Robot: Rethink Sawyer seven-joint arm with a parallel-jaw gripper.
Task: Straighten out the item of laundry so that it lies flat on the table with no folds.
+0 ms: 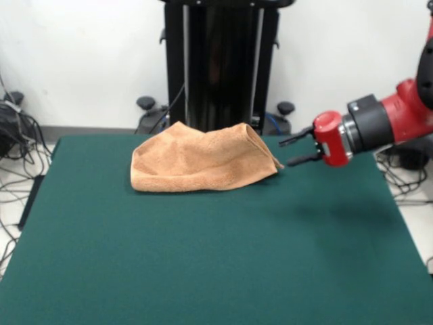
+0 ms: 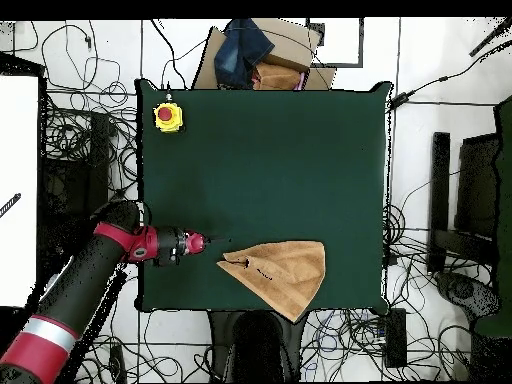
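Towel lay crumpled and folded over on itself, a rough wedge shape, on the green table close to the edge nearest the robot's base. Gripper hung nearly level above the table top, just beside the towel's pointed corner, not touching it. Its two black fingers stood spread apart, nothing between them. Overhead view showed a yellow box with a red button sitting at a far table corner.

The towel is seen as soft, nubby terry cloth. The table is covered in matt, felt-like fabric. The gripper housing appears as glossy plastic.
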